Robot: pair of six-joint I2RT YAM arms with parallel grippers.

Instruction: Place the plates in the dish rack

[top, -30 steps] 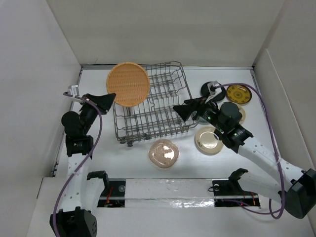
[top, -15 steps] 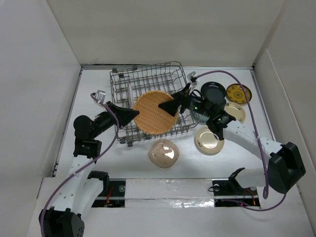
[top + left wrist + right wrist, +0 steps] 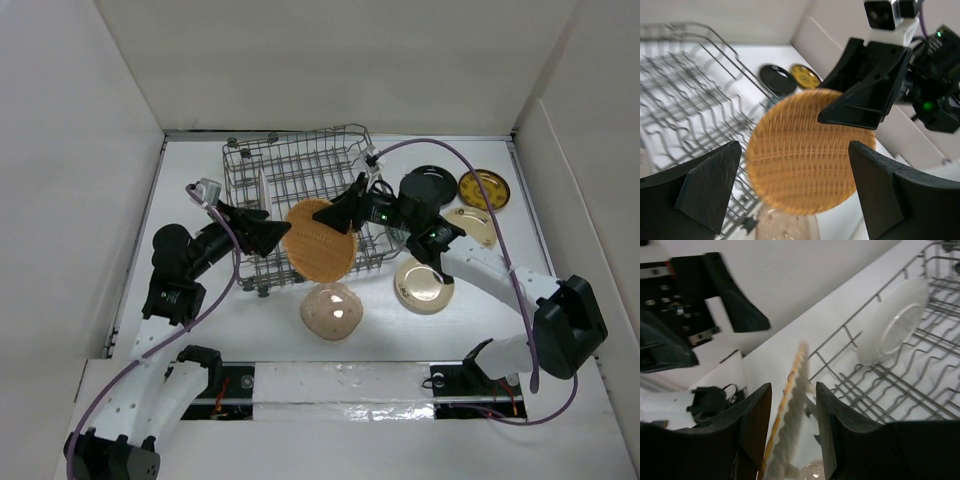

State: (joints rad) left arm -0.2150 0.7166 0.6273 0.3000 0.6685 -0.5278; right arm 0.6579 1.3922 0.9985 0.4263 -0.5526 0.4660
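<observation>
The orange woven plate [image 3: 318, 243] is up in the air above the front middle of the dish rack [image 3: 300, 160], blurred in both wrist views. My left gripper [image 3: 262, 231] is open just left of it and holds nothing; the plate's face [image 3: 805, 160] fills the gap beyond its fingers. My right gripper [image 3: 345, 212] straddles the plate's rim [image 3: 790, 390] from the right. Its jaws are partly closed, with a gap still showing beside the right finger. A whitish plate [image 3: 263, 190] stands in the rack's left side [image 3: 892, 322].
A pinkish copper plate [image 3: 331, 310] lies in front of the rack. On the table to the right lie two cream-gold plates [image 3: 422, 283] [image 3: 475, 226], a black plate [image 3: 432, 183] and a yellow one [image 3: 484, 189]. White walls close in on both sides.
The left arm brought the orange plate down from above the rack's far left to above its front middle, then opened. The right gripper moved in over the rim and has narrowed.
</observation>
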